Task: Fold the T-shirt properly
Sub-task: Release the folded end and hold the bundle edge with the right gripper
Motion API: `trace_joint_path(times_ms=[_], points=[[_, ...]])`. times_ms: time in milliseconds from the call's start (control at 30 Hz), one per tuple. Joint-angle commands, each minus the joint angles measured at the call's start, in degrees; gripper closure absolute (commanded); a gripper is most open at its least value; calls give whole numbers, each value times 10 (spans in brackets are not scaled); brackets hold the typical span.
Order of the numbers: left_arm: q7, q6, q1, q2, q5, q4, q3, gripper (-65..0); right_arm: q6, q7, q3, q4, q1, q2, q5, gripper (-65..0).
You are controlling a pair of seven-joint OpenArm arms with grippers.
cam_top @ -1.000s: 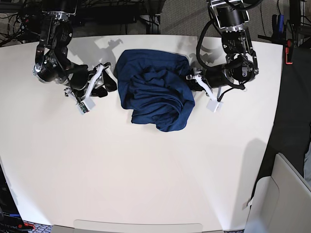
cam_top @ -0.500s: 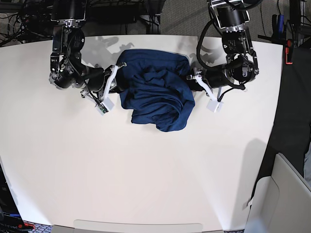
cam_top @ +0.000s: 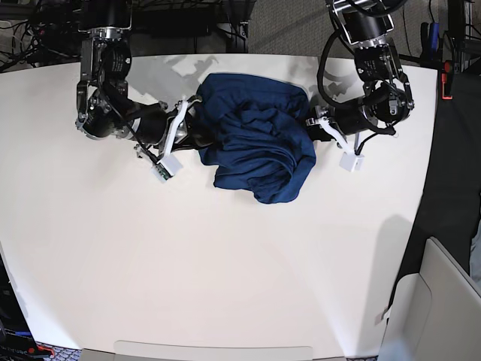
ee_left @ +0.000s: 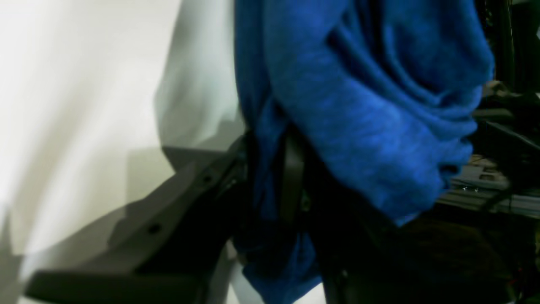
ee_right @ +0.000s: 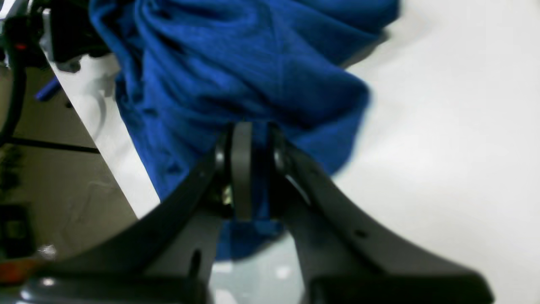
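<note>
On the far half of the bench [cam_top: 225,286], base view: T-shirt [cam_top: 255,147] sits as a bunched, crumpled heap, not spread at all, roughly centred left to right. Right gripper [cam_top: 189,126] is at the heap's left edge, left gripper [cam_top: 314,124] at its right edge. Both touch cloth, one on each side, so the shirt lies between them and each arm is equally close to its own side. Heap runs a bit longer far-to-near than across, with a lump hanging toward the near side. No hem, sleeve or collar can be picked out.

Left wrist view: blurry. Blue cloth fills the upper right and drops down between the dark fingers [ee_left: 291,177]; left gripper looks closed on a fold of the shirt. Pale bench on the left.

Right wrist view: right gripper's two fingers [ee_right: 241,169] are pinched nearly together with a strip of blue cloth caught between them, so closed on the shirt. Rest of the heap lies beyond the tips, bench to the right.

Judgement: with opposite edges held, the next move is likely opening the two grips to let go of the bundle. Risk: each may hold several layers, so it could stay bunched.
</note>
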Motion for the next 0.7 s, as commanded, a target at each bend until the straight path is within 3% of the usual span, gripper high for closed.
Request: trace_joint_path(times_ms=[0,167,333,433,567,667], points=[[8,-2,-5,-1,6,7,0,-96,3,12,0,17,5,0,14,-39],[8,-2,-4,-1,6,5,-1,-98,3,13,5,16,-3,1,6,-74],[11,-2,-4,3,6,5,5,-124,3,14,15,19,-14,4,-46,-303],[12,-2,-4,18,6,5,5,-191,3,14,22,20,-20,4,-56,-379],[22,-3,-3,36,5,7,5,-249,3,14,23,19,-17,2,-58,-334],[18,-3,-5,30,5,8,-1,-250,3,14,23,18,-13,3,-59,-300]])
